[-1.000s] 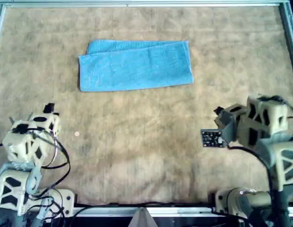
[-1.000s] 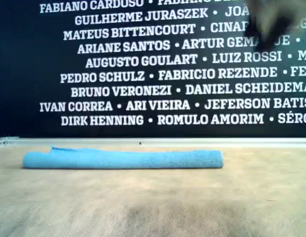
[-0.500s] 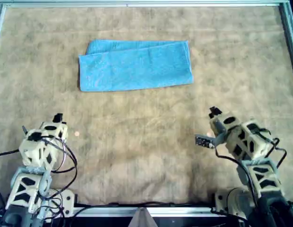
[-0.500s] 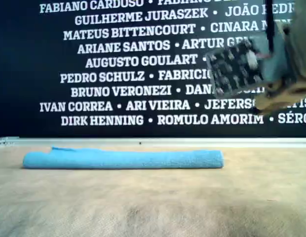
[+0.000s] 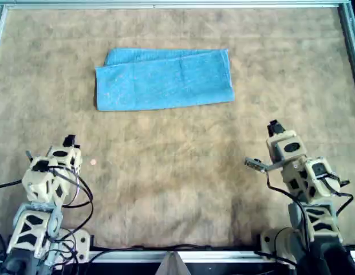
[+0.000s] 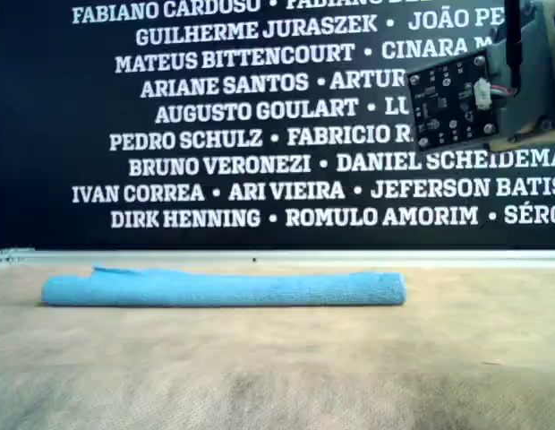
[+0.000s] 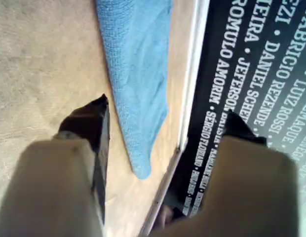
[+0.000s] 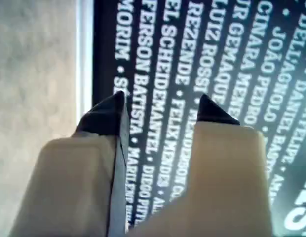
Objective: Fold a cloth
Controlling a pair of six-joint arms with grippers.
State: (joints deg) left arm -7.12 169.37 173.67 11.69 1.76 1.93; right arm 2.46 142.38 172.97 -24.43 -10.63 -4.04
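The cloth (image 5: 164, 79) lies folded into a long band on the far part of the desk (image 5: 177, 172), left of centre in the overhead view. Both arms sit near, well apart from it. The left end effector (image 7: 163, 116) is spread and empty; the right end effector (image 8: 160, 106) is also parted, holding nothing. In the exterior view only a circuit board (image 6: 452, 100) on one arm shows, cut off at the right edge.

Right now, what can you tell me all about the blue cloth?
The cloth is light blue, soft and towel-like with a fine texture. It lies flat on the tan table, folded over into a long rectangle, with a strip of the under layer peeking out along its far edge in the overhead view. Nothing touches it; both end effectors are away from it.
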